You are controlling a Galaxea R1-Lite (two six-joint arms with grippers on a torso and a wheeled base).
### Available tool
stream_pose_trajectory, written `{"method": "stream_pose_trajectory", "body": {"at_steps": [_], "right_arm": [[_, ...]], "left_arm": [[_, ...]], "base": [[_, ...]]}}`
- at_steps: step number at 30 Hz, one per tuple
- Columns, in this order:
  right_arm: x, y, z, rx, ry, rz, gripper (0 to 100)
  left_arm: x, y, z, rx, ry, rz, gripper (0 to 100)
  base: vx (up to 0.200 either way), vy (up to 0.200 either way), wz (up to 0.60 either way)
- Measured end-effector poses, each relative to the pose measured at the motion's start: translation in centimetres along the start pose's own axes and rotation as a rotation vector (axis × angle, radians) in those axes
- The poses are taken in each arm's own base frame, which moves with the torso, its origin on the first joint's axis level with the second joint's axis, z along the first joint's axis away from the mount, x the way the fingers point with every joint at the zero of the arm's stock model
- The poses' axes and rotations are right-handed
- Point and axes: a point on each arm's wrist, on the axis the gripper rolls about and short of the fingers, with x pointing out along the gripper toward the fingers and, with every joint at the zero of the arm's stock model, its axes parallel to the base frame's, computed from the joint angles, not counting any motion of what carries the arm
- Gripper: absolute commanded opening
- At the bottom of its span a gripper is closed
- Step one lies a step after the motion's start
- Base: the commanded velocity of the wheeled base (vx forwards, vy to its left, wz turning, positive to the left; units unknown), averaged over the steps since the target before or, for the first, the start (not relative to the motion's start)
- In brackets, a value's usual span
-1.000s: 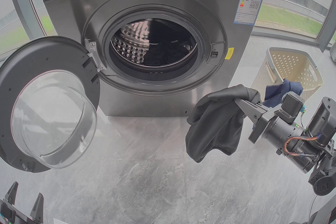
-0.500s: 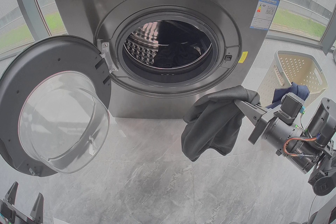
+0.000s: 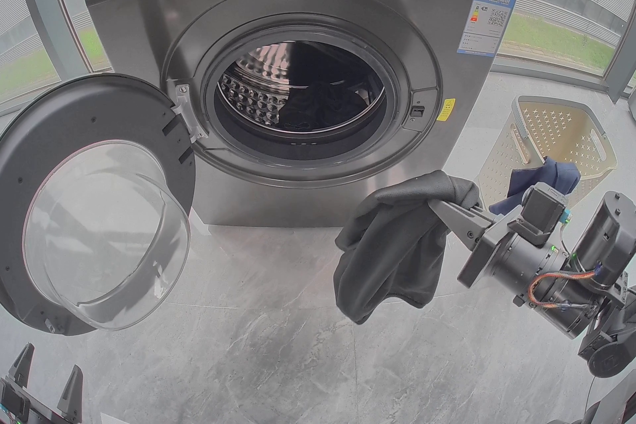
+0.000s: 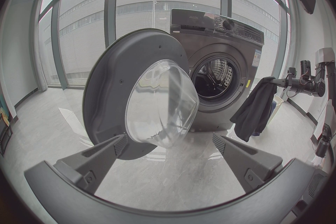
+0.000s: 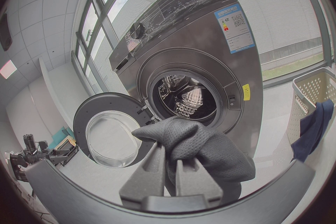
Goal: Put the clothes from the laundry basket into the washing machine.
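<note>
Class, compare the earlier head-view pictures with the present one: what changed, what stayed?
The whole view swayed sideways, which is camera motion. The right gripper has carried the grey garment slightly toward the washing machine opening. Unchanged: its grip, the open door, the blue garment over the laundry basket rim, and the open left gripper.

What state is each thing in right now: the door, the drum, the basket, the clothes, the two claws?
Door, open wide.
Drum, dark clothes inside.
Right gripper, shut on the grey garment.
Grey garment, hanging from that gripper.
Left gripper, open, empty.
Basket, blue garment draped over its rim.
</note>
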Motion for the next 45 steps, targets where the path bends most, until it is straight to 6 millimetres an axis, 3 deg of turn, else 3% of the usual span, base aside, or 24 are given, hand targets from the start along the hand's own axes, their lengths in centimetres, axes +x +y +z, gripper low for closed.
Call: {"method": "stream_pose_trajectory", "body": {"at_steps": [6,12,22,27,31,36,45], "right_arm": [[1.0,1.3,-0.9,0.021,0.025,0.050,0],[3.6,2.6,-0.7,0.059,-0.060,0.080,0],[7.8,3.0,-0.6,0.079,-0.179,0.054,0],[8.9,2.9,-0.6,0.086,-0.198,0.053,0],[9.5,2.9,-0.6,0.088,-0.206,0.055,0],[10.2,2.9,-0.7,0.090,-0.212,0.056,0],[11.6,2.4,-0.4,0.088,-0.238,0.037,0]], "left_arm": [[0.0,0.0,0.0,0.018,-0.002,0.002,100],[0.0,0.0,0.0,0.044,-0.001,-0.017,100],[0.0,-0.1,0.2,0.051,-0.017,-0.049,100],[-0.5,-0.3,2.1,0.027,-0.115,-0.068,100],[-0.7,-0.6,3.5,0.025,-0.138,-0.185,100],[0.5,-1.1,3.8,0.031,-0.036,-0.415,100],[5.1,-1.7,5.4,0.057,0.117,-0.569,100]], "base": [[0.000,0.000,0.00],[0.000,0.000,0.00],[0.000,0.000,0.00],[0.000,0.000,0.00],[0.000,0.000,0.00],[0.000,0.000,0.00],[0.000,0.000,0.00]]}}
